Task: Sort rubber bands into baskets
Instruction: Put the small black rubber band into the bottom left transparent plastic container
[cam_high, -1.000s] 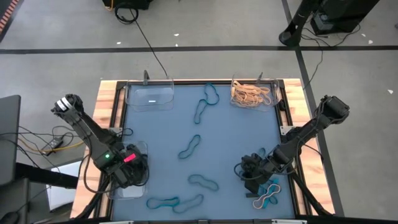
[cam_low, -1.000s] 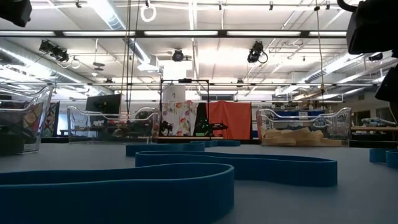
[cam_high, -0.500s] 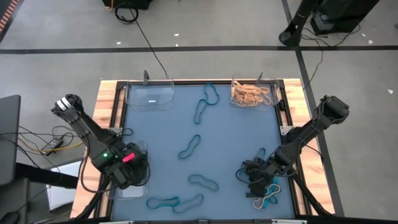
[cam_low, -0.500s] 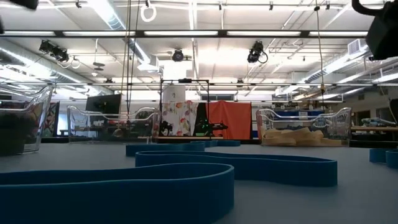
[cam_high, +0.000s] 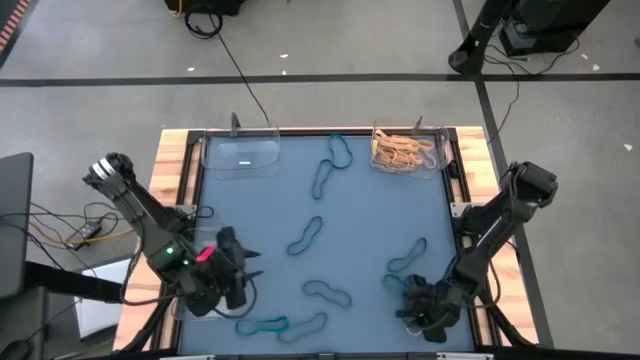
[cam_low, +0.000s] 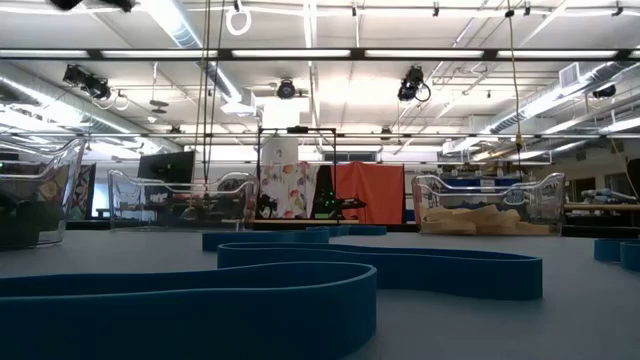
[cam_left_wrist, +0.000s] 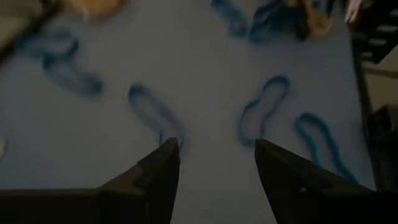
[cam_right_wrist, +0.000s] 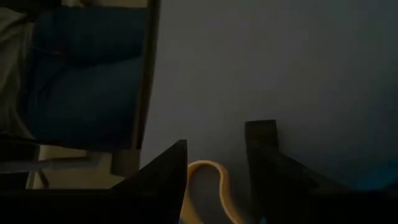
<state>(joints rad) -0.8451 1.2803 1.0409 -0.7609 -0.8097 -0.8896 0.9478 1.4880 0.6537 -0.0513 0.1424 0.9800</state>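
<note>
Left gripper (cam_high: 245, 262) at lower left, jaws apart, empty, beside near-left basket (cam_high: 205, 308). Right gripper (cam_high: 418, 305) at lower right, apart around tan rubber band (cam_right_wrist: 208, 180). Teal bands (cam_high: 305, 237) strewn mid-mat. Risk: overlapping loops lifted together, missorted.

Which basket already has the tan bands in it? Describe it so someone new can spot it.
Start in the high view at the blue mat on the wooden-edged table and go to its far edge, where two clear baskets sit. Take the one at the far right corner, on the right arm's side. It holds a heap of tan rubber bands, while the far left basket shows none.
</note>
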